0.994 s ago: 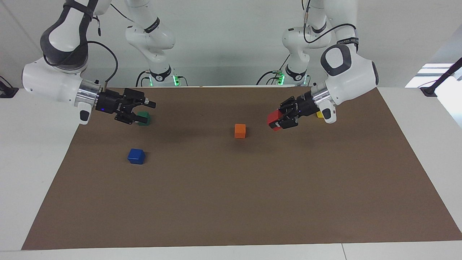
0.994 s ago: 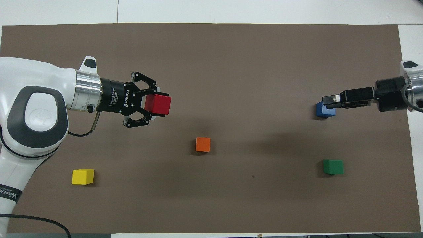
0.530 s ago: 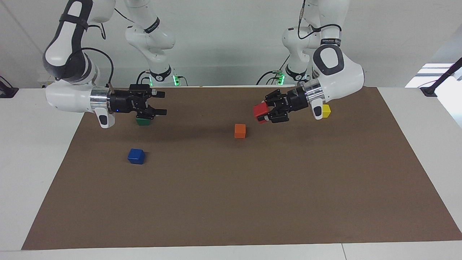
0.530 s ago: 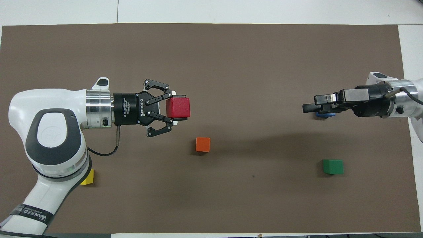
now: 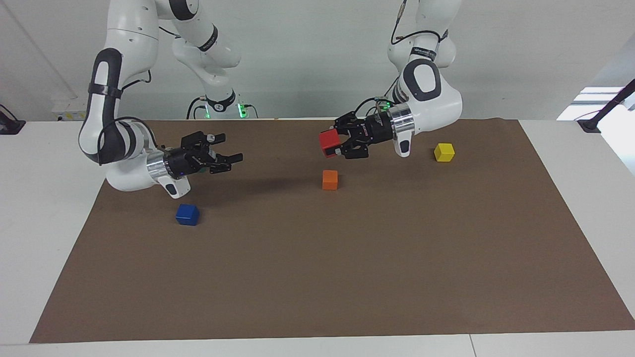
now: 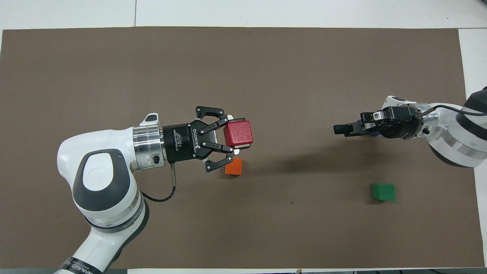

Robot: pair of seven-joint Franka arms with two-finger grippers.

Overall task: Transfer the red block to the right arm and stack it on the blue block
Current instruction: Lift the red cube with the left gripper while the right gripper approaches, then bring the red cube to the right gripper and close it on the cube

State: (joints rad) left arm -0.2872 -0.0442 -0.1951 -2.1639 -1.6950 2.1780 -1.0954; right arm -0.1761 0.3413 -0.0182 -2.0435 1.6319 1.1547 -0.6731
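Observation:
My left gripper (image 5: 331, 144) is shut on the red block (image 5: 328, 142) and holds it in the air over the mat, farther from the robots than the orange block; the overhead view shows the gripper (image 6: 243, 134) and the block (image 6: 238, 133) too. My right gripper (image 5: 232, 148) is open and empty. It hangs in the air at the right arm's end and points toward the red block, with a wide gap between them. It also shows in the overhead view (image 6: 339, 129). The blue block (image 5: 187, 214) sits on the mat below it; the overhead view mostly hides it under the right gripper.
An orange block (image 5: 330, 179) lies mid-mat, also in the overhead view (image 6: 234, 166). A yellow block (image 5: 444, 152) sits at the left arm's end. A green block (image 6: 383, 191) sits at the right arm's end, nearer to the robots than the blue block. A brown mat (image 5: 347, 258) covers the table.
My left gripper has carried the red block toward the middle of the mat. My right gripper has swung toward the middle, over the blue block.

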